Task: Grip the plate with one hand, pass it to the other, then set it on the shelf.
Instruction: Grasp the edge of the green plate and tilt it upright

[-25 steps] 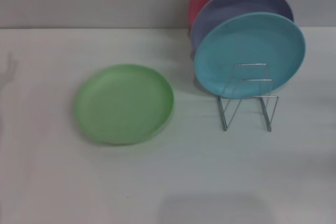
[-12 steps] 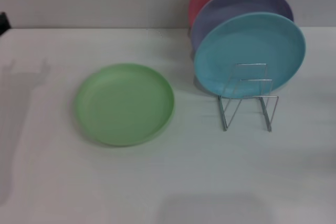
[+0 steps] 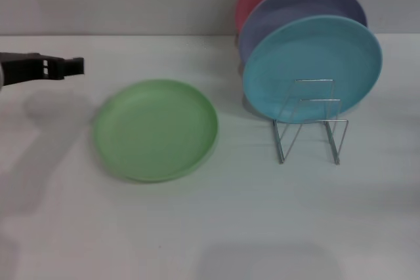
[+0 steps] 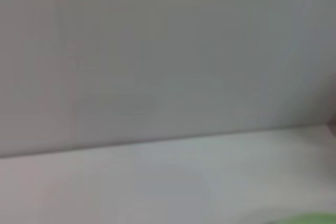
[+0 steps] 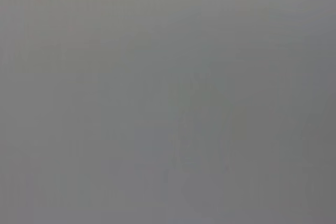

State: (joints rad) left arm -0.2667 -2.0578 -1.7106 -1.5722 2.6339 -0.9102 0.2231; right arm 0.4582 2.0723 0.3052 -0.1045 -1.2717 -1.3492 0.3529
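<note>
I see the white counter (image 3: 210,227) carrying the green plate (image 3: 155,129), lying flat left of the wire shelf (image 3: 310,122). My left end effector (image 3: 69,67) hovers beyond the plate's left rim, holding nothing; its opening I cannot tell.

Green plate (image 3: 155,129) flat on table (left of wire shelf (image 3: 310,122)).

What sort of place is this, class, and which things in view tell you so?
Probably a staged test tabletop, not a real kitchen: a bare white table against a plain wall, a wire dish rack holding coloured plates, one green plate lying flat, and the left gripper beside it.
</note>
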